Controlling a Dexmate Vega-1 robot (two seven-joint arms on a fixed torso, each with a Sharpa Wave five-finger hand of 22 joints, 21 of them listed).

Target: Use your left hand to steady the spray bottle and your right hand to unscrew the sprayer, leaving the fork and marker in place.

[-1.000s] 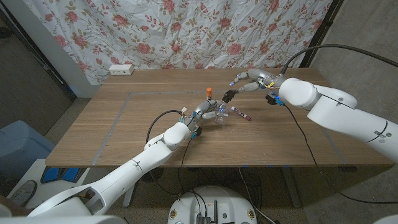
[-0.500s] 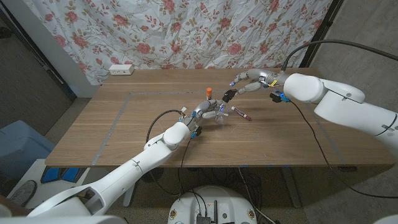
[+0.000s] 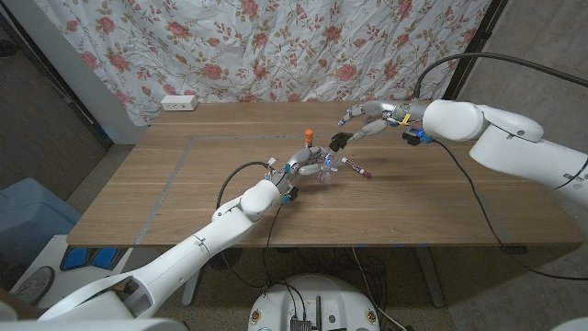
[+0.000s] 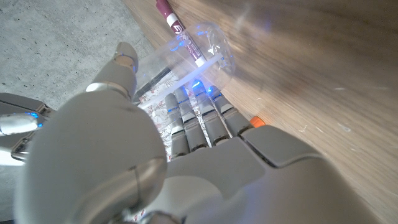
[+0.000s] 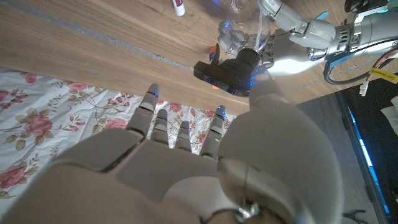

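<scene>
The left hand (image 3: 303, 166) wraps its fingers around the clear spray bottle (image 3: 317, 170) at the middle of the wooden surface (image 3: 184, 184). Just beyond, a small object with an orange top stands upright. Beside it lies the marker (image 3: 356, 168). Farther back, the right hand (image 3: 363, 124) hovers, fingers spread, holding nothing.

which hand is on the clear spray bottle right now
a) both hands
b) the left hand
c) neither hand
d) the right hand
b: in the head view the left hand holds the clear spray bottle at the table's middle, while the right hand hangs apart behind it, its fingers spread and holding nothing.
</scene>
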